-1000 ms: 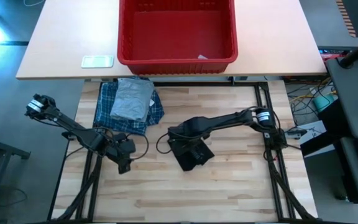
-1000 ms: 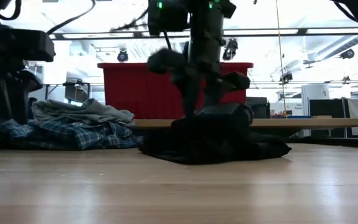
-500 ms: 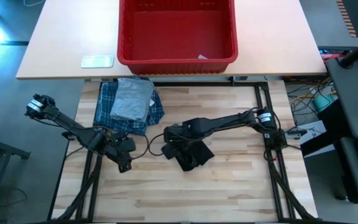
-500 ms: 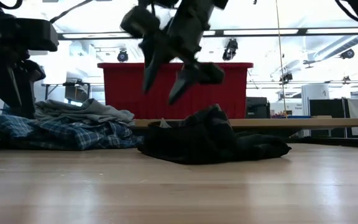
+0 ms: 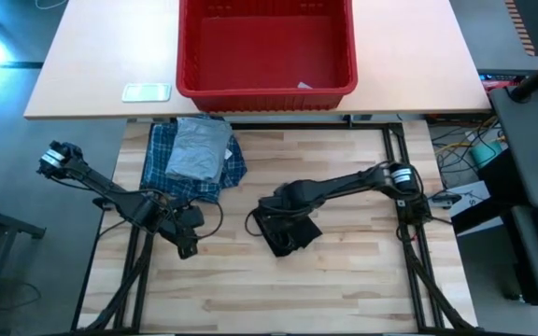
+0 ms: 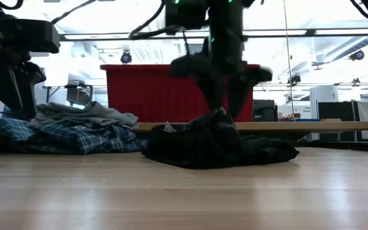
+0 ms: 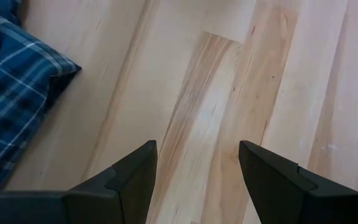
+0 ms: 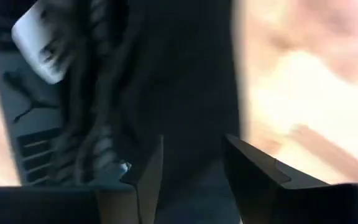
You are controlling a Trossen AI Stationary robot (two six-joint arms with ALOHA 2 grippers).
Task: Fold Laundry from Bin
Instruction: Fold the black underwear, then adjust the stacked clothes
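Bin [image 5: 265, 91] looks emptied apart from a small pale scrap near its front wall, so unloading seems done. Plaid shirt [image 5: 164, 166] lies at the back left of the desk [image 5: 362, 280] with the grey T-shirt [image 5: 199, 149] stacked on top; both look roughly folded, though the low view shows them a bit lumpy. What's left, as I read it: the black garment [image 5: 292, 231], a compact packet mid-desk, already roughly folded. Right claw [image 6: 225, 89] hangs directly over that packet, fingers apart, tips just above or barely brushing the top fold; can't tell which from the low view. Right wrist view shows dark cloth filling the gap ahead of the fingers, with a white label off to one side, nothing clamped. Left claw [image 5: 187, 245] sits low over bare wood, just in front of the plaid shirt's near corner and well apart from the black garment; fingers [image 7: 132, 177] apart, holding nothing. Judgement: two of three items down, last one mid-handling, needs only tidying.
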